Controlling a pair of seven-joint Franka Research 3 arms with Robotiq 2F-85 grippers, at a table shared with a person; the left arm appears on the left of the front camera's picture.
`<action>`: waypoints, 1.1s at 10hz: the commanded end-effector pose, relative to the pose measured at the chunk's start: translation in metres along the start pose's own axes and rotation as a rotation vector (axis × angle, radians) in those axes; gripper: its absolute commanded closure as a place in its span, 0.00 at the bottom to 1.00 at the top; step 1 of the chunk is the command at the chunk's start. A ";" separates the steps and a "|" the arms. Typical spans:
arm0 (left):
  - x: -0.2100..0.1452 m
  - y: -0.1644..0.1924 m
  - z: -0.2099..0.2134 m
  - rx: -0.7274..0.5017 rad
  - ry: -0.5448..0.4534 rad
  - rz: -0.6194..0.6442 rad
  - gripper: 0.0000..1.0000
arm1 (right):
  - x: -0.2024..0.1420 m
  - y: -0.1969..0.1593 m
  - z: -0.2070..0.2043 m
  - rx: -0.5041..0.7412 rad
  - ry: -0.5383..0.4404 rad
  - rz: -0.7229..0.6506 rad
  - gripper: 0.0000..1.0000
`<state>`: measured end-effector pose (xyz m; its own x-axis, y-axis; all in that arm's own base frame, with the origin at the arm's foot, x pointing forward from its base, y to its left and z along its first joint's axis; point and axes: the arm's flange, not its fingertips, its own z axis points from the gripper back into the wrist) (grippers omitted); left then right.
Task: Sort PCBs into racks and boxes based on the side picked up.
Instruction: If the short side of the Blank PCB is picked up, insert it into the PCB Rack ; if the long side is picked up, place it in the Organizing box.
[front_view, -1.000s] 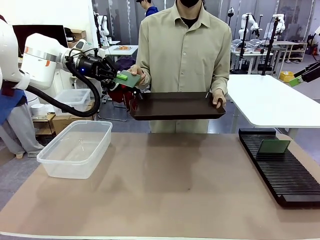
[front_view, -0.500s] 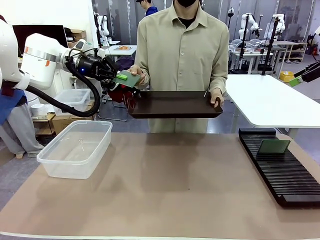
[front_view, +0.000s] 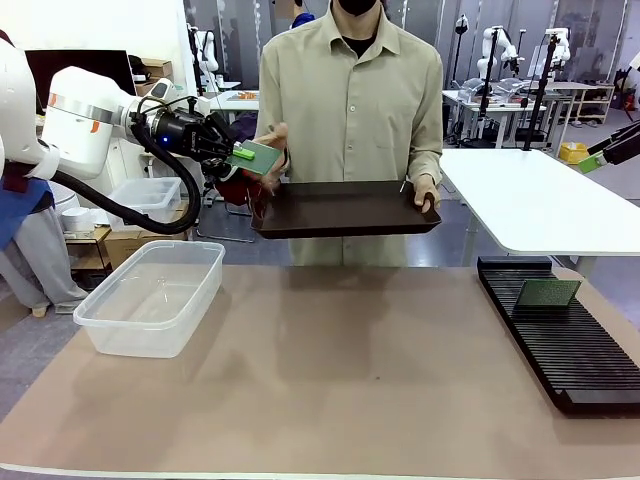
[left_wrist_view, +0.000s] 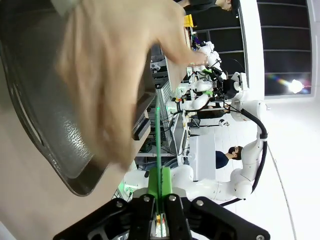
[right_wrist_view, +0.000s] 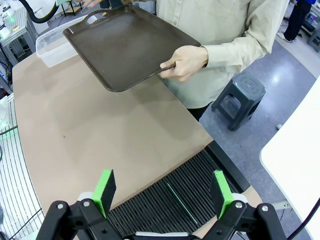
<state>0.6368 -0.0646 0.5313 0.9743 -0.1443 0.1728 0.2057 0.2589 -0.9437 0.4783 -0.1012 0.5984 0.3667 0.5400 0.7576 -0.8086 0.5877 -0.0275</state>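
Front view: one green PCB (front_view: 259, 156) sits clamped between the pads of the left gripper (front_view: 240, 154), held up in the air at the far left of the table, level with the person's chest and just above the left end of the dark brown tray (front_view: 345, 208). Board is tilted, face partly toward the camera. Left wrist view: same PCB (left_wrist_view: 157, 125) seen edge-on as a thin green line running up from the closed green pads (left_wrist_view: 165, 181); jaws fully shut on it.

Person's hand (front_view: 273, 148) is right beside the board, fingers spread; contact cannot be told. In the left wrist view that hand (left_wrist_view: 115, 70) is a blur in front of the tray (left_wrist_view: 45, 115).

Second PCB (front_view: 546, 293) stands upright in a slot near the far end of the black rack (front_view: 560, 340), table right. Right wrist view shows it as a green edge (right_wrist_view: 182, 197) in the rack (right_wrist_view: 165, 200).

Clear tub (front_view: 152, 297) rests on the table at left, below the left arm.

Right gripper (right_wrist_view: 162, 192) hangs over the rack, jaws wide apart, nothing held. Person's other hand (right_wrist_view: 182, 62) grips the tray's edge (right_wrist_view: 125, 45).
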 end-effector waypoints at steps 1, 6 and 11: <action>0.001 0.000 0.003 0.003 0.012 -0.003 0.97 | 0.001 -0.001 -0.003 0.000 0.004 -0.001 0.00; 0.001 0.001 0.003 -0.011 0.015 -0.007 0.97 | 0.001 -0.001 -0.003 0.000 0.004 -0.001 0.00; -0.025 -0.012 0.014 0.264 0.109 -0.029 0.97 | 0.001 -0.001 -0.003 0.000 0.004 -0.001 0.00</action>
<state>0.6240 -0.0559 0.5360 0.9620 -0.2198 0.1621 0.2419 0.4101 -0.8794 0.4784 -0.1011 0.5983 0.3668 0.5400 0.7576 -0.8087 0.5876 -0.0273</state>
